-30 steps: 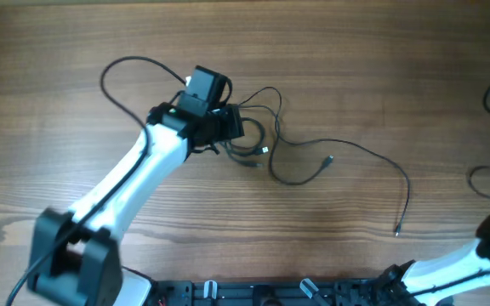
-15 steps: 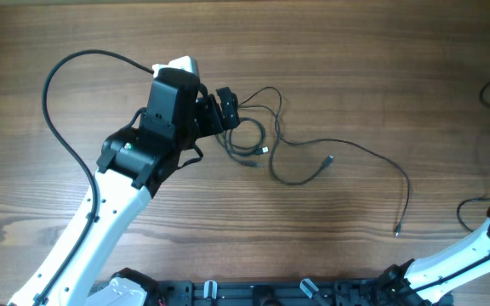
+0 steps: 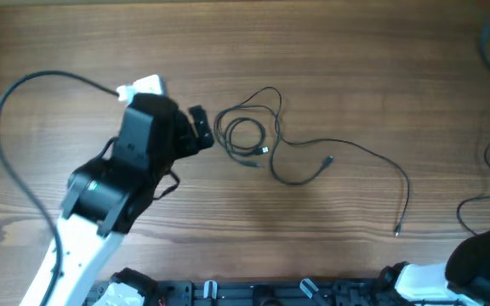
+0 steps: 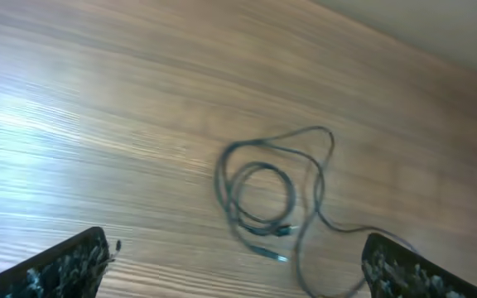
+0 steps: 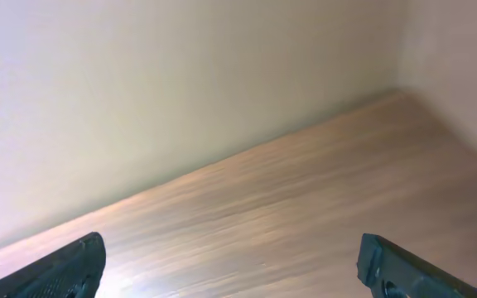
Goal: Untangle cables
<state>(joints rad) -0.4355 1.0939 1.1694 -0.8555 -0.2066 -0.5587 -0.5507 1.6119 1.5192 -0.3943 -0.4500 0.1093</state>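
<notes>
Withdrawn leftward since the earlier frame, the left gripper [image 3: 201, 129] stands with jaws apart, just left of the thin black cables [image 3: 263, 150] coiled mid-frame on the brown wooden desk [image 3: 356, 68]. The right gripper [image 5: 230, 269] is likewise apart and empty.

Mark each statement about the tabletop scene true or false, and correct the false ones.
1. The left fingers grip the cables. False: the fingers stand apart, and the cables lie free on the table.
2. Part of the cables forms a small coil. True.
3. Cables lie between the right fingers. False: only table and wall show there.
4. A long strand runs from the coil to a plug. True.
</notes>
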